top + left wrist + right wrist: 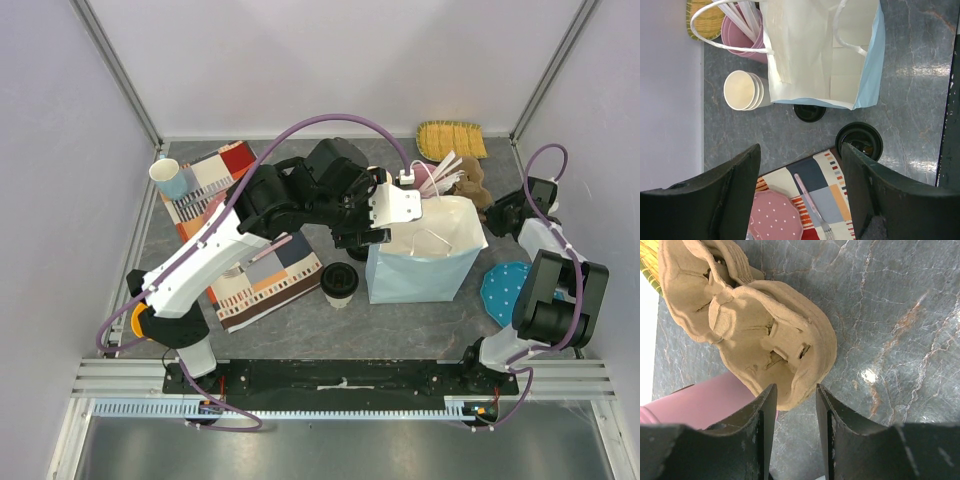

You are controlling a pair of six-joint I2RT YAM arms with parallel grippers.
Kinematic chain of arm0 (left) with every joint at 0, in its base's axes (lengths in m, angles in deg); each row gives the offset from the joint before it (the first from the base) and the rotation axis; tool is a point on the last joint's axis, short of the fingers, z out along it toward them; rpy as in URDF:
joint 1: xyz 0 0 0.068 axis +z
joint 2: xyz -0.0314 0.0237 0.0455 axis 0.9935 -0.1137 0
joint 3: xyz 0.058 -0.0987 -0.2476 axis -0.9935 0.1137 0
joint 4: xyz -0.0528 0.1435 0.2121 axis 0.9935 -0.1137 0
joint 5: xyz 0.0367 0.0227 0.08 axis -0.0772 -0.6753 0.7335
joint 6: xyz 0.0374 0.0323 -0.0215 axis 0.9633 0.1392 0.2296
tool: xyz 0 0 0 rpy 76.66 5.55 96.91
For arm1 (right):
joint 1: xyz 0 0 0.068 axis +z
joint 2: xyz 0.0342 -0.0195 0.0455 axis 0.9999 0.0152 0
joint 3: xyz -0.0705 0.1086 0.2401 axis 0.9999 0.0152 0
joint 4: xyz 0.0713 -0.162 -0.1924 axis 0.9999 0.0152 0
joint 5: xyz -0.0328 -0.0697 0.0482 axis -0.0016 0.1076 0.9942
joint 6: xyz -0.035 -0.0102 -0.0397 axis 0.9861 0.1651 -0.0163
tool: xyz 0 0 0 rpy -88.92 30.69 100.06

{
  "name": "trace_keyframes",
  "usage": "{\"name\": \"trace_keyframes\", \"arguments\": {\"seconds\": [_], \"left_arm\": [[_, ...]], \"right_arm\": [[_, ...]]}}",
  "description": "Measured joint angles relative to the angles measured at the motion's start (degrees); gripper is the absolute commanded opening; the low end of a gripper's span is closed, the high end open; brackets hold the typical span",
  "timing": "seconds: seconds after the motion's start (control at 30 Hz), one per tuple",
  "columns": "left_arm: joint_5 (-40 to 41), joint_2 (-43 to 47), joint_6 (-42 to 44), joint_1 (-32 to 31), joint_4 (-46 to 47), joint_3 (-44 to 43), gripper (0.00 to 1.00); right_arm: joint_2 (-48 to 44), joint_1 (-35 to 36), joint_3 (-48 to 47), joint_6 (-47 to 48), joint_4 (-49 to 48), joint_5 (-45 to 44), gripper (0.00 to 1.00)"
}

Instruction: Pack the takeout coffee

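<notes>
The takeout coffee, a small white cup with a black lid, stands on the grey table just left of the light-blue paper bag. In the left wrist view its lid shows beside my right finger, below the bag's open mouth. My left gripper hangs above the bag's left edge and the cup. It is open and empty. My right gripper is at the far right by a cardboard cup carrier. It is slightly open and empty.
A stack of lidless white cups, a pink cup of straws and a yellow mat stand behind the bag. A patterned placemat holds a pink plate and fork. A blue-banded cup is far left; a teal plate is right.
</notes>
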Motion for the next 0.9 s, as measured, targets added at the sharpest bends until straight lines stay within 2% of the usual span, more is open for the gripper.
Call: {"name": "trace_keyframes", "arguments": {"seconds": [0.9], "left_arm": [[1.1,0.2,0.0,0.4,0.0,0.0,0.72]], "right_arm": [[1.2,2.1,-1.0,-1.0,-0.9,-0.4,0.42]]}}
